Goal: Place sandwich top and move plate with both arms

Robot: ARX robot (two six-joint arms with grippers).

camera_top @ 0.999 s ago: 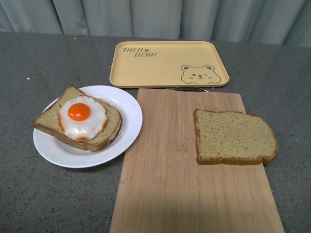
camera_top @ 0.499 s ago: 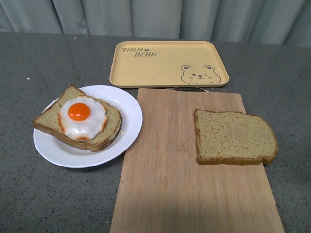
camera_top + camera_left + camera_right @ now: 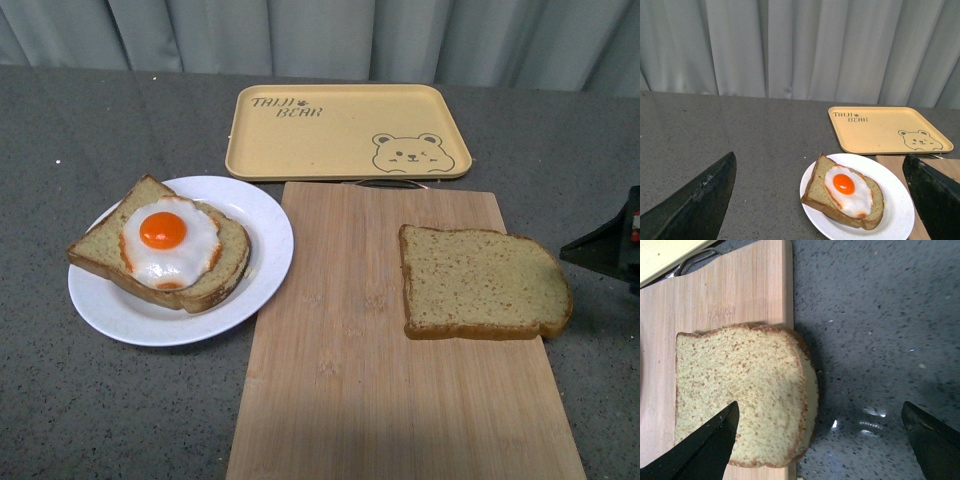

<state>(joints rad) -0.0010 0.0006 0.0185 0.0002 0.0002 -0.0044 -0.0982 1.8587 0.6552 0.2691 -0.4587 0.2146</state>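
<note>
The sandwich top (image 3: 483, 283), a plain brown slice, lies flat on the right side of a wooden cutting board (image 3: 370, 390), its rounded end overhanging the board's right edge. In the right wrist view the slice (image 3: 745, 395) lies under one finger. My right gripper (image 3: 818, 410) is open above the slice's rounded end and the counter. In the front view the right gripper (image 3: 608, 247) shows only at the right edge. The white plate (image 3: 262, 222) at left holds a slice with a fried egg (image 3: 168, 240). My left gripper (image 3: 819, 159) is open and empty, back from the plate (image 3: 896, 212).
A yellow bear tray (image 3: 345, 130) lies behind the board and the plate; it also shows in the left wrist view (image 3: 880, 131). The grey speckled counter (image 3: 90, 130) runs to a grey curtain (image 3: 320, 35) at the back.
My right gripper has come into the front view at the right edge, beside the plain slice. The bread, plate and tray have not moved.
</note>
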